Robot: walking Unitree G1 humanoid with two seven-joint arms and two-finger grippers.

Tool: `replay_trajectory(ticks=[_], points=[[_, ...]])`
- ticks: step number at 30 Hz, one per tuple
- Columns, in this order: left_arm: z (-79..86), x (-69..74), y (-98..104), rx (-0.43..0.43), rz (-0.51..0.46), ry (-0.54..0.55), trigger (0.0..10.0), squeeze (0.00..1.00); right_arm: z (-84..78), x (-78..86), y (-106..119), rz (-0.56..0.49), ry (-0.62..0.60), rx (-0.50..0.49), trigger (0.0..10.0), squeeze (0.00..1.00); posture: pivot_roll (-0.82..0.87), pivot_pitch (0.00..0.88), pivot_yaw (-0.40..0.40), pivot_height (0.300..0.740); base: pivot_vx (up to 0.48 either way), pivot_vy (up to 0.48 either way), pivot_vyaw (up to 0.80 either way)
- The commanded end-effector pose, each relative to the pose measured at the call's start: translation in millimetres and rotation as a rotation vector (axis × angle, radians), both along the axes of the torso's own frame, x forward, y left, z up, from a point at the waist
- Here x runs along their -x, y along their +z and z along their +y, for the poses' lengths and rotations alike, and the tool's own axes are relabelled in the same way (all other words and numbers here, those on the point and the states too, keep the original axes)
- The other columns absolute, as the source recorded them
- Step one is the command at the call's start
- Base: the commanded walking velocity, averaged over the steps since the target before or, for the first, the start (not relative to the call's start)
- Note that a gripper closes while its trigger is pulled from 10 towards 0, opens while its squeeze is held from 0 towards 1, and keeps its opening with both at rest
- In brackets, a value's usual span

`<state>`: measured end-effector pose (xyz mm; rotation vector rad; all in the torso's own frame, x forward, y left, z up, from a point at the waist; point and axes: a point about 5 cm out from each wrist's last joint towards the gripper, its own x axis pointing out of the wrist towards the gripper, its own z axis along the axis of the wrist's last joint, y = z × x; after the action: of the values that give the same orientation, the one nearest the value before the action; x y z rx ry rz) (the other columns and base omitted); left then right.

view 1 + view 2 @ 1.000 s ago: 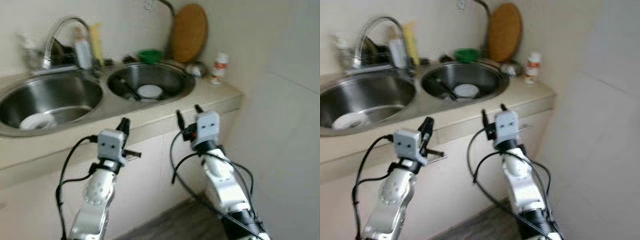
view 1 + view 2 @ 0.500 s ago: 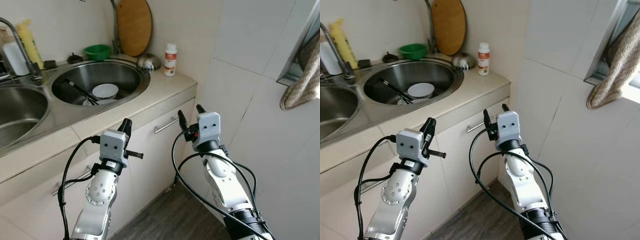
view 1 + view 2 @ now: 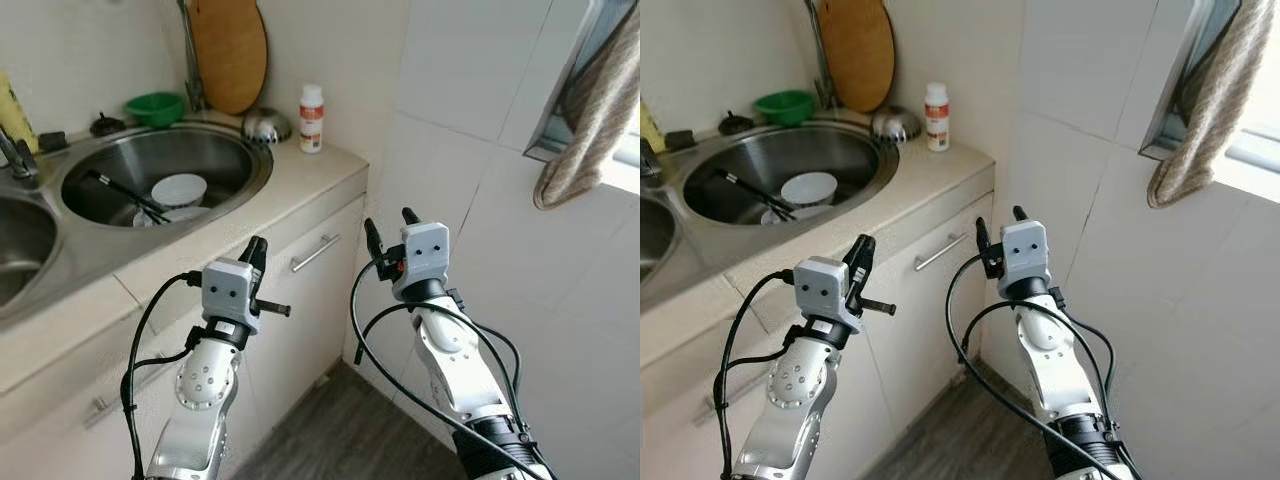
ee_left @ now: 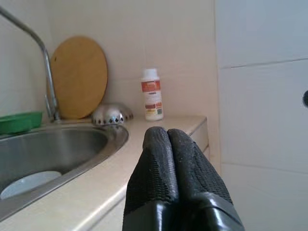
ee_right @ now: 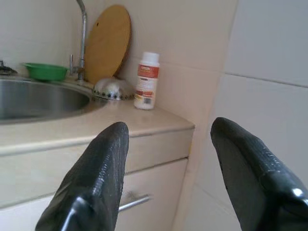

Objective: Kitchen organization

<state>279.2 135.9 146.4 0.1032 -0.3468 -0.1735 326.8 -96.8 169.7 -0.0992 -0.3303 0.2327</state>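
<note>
Left tool: raised in front of the cabinet face, below the bench edge; fingers pressed together, clenched on nothing.

Right tool: raised near the tiled wall beyond the bench end; fingers spread apart, released, nothing between them.

Round steel sink: set in the bench; holds a white bowl and a dark utensil lying beside it.

Behind the sink, along the wall: green bowl, faucet pipe, round wooden cutting board leaning upright, metal strainer upside down, white bottle with orange label just beside it.

Cabinet door under the bench with bar handle, between the two arms.

Towel hanging at the window frame, upper right.

Dark wood floor below.
</note>
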Motion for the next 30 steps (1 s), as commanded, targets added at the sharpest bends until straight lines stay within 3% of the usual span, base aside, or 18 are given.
replay_trajectory(ticks=[1, 6, 9, 11, 14, 18, 23, 26, 30], points=[[-2.6, -0.5, 0.9, -0.026, -0.007, -0.01, 10.0, 0.0, 0.0, -0.9, 4.1, -0.014, 0.001, 0.001, 10.0, 0.0, -0.05, 0.0, 0.011, 0.74, 0.0, 0.0, -0.8], [-3.8, -1.0, -1.4, -0.041, 0.006, -0.016, 10.0, 0.0, 0.0, -1.0, 3.5, -0.012, -0.001, 0.002, 10.0, 0.0, -0.05, 0.0, 0.013, 0.74, 0.0, -0.341, -0.8], [-3.9, -1.7, -2.2, 0.021, 0.023, -0.022, 10.0, 0.0, -0.2, -1.3, 3.2, -0.011, -0.002, -0.001, 10.0, 0.0, -0.05, 0.0, 0.013, 0.74, 0.0, 0.153, -0.8], [-4.1, -1.8, -2.3, 0.015, 0.025, -0.025, 10.0, 0.0, -0.2, -1.3, 3.1, -0.01, -0.002, -0.001, 10.0, 0.0, -0.05, 0.0, 0.012, 0.74, 0.0, 0.461, -0.8], [-4.3, -2.5, -3.8, -0.062, 0.022, -0.012, 10.0, 0.0, 1.4, -1.6, 2.9, -0.01, 0.0, -0.001, 10.0, 0.0, -0.05, 0.0, 0.013, 0.74, 0.0, 0.115, -0.8], [-3.9, -3.3, -6.7, -0.098, 0.033, -0.001, 10.0, 0.0, 2.5, -2.0, 3.3, -0.012, 0.001, -0.002, 10.0, 0.0, -0.04, 0.0, 0.014, 0.74, 0.0, -0.442, -0.8], [-3.5, -3.0, -7.9, -0.081, 0.045, 0.0, 10.0, 0.0, 2.6, -2.2, 3.3, -0.012, 0.0, -0.004, 10.0, 0.0, -0.04, 0.0, 0.014, 0.74, 0.0, -0.473, -0.8], [-2.5, -2.4, -5.8, -0.022, 0.034, -0.008, 10.0, 0.0, 2.7, -2.1, 3.1, -0.011, 0.0, -0.006, 10.0, 0.0, -0.04, 0.0, 0.015, 0.74, 0.0, 0.09, -0.8], [-2.2, -2.8, -6.3, -0.061, 0.033, -0.002, 10.0, 0.0, 2.1, -2.2, 2.7, -0.01, -0.002, -0.004, 10.0, 0.0, -0.04, 0.0, 0.015, 0.74, 0.0, 0.163, -0.8]])
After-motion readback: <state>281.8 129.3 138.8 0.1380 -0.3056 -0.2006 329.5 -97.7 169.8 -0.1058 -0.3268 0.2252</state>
